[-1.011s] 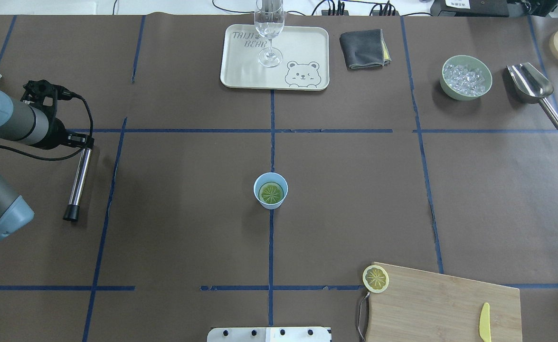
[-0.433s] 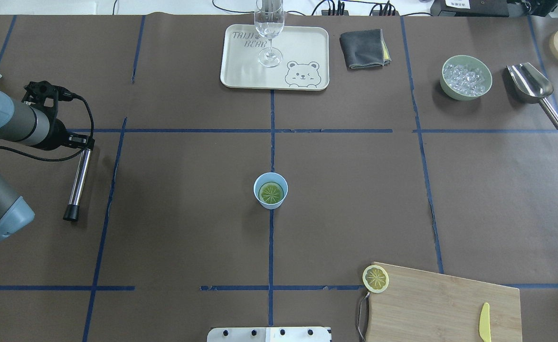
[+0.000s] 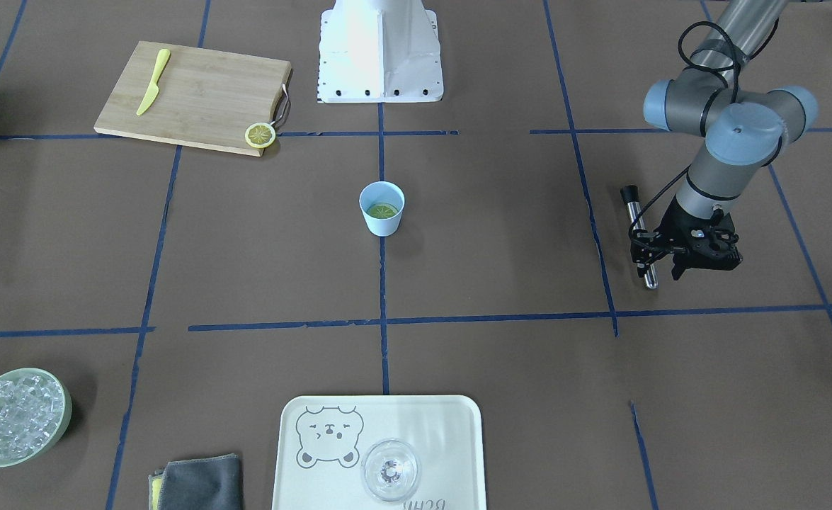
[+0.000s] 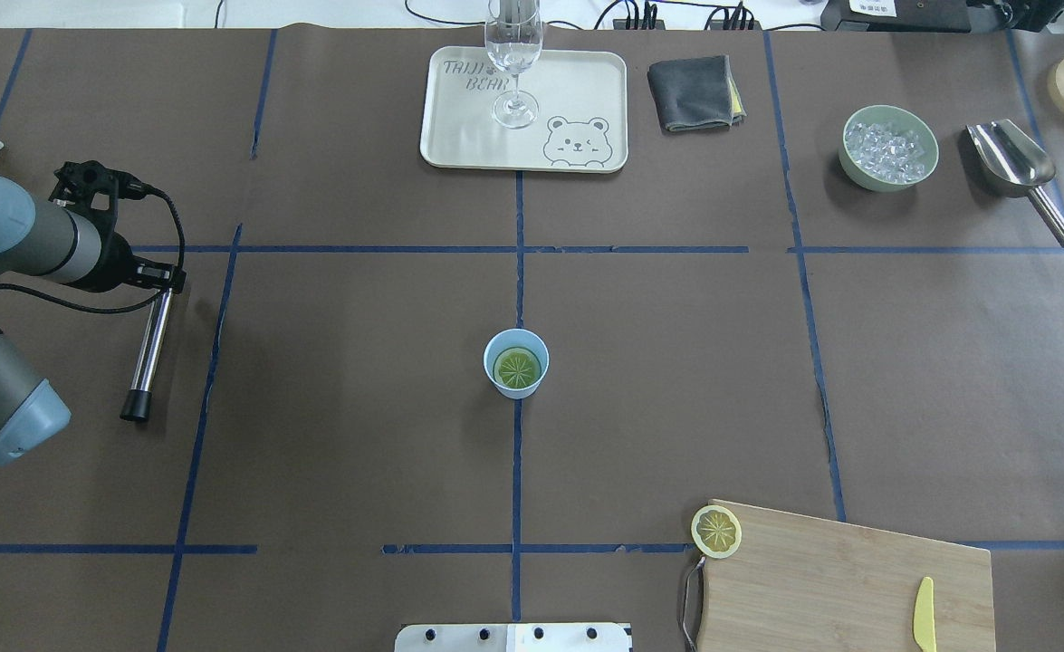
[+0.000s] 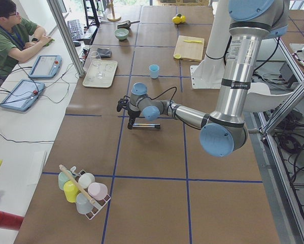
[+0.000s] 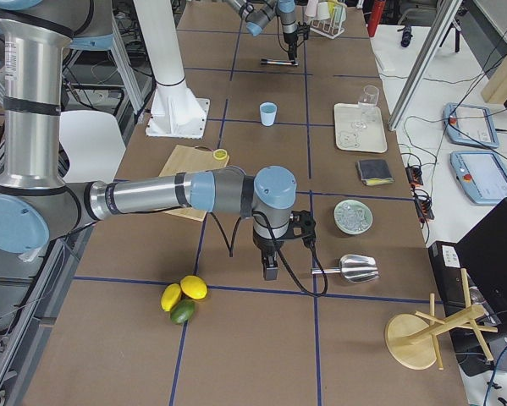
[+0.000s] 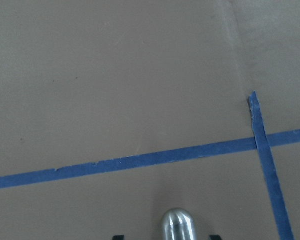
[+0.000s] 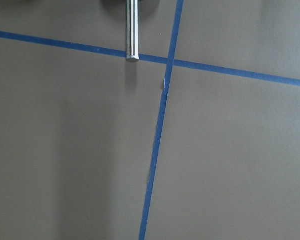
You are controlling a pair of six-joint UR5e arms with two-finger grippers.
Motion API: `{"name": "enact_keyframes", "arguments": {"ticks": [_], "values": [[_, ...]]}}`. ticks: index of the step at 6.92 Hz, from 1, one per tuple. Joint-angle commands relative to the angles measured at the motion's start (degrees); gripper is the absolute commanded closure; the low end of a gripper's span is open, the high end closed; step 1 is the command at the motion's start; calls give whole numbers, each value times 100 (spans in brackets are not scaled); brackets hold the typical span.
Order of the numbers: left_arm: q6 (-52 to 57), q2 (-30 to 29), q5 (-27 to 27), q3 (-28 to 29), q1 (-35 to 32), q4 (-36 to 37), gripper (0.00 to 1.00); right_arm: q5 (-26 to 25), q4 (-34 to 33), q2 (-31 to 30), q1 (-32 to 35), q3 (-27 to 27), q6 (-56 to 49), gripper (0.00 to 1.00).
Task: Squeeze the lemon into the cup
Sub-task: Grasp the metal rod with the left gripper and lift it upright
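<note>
The lemon [image 4: 517,368] lay flat inside the cup [image 4: 515,392] at the table's centre. Seen from overhead, at the cup's 9 o'clock, the left gripper [image 4: 165,274] hung over one end of a metal rod [image 4: 149,344], fingers wide. The right gripper [image 6: 270,269] hung beside the scoop [image 6: 359,268]; its fingers were wide open.

Pale blue cup [image 3: 381,222] upright mid-table [image 4: 314,407]; lemon slice [image 4: 517,369] flat inside (cut face up, greenish-yellow).
</note>
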Motion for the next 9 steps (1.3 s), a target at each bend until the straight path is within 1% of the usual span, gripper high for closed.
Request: {"name": "enact_keyframes", "arguments": {"ticks": [1, 2, 3, 4, 5, 6, 7, 9], "values": [[0, 0, 0, 80, 105, -164, 36, -7, 0, -2, 17, -5, 2, 0], [0, 8, 0, 107, 114, -183, 42, -7, 0, -2, 17, -5, 2, 0], [0, 17, 9, 107, 123, -192, 56, -7, 0, -10, 26, 4, -7, 0], [9, 17, 0, 90, 123, -192, 80, -7, 0, -10, 35, 4, -7, 0], [17, 17, 0, 55, 114, -192, 98, 2, 0, -28, 44, 4, -7, 0], [26, 17, -9, 11, 114, -192, 100, 2, 0, -37, 44, 4, 2, 0], [61, 26, -9, -163, 97, -174, 100, 2, 0, -37, 44, 4, -7, 0], [149, 9, 61, -786, 97, -174, 100, 2, 0, -37, 53, 4, 2, 0]]}}
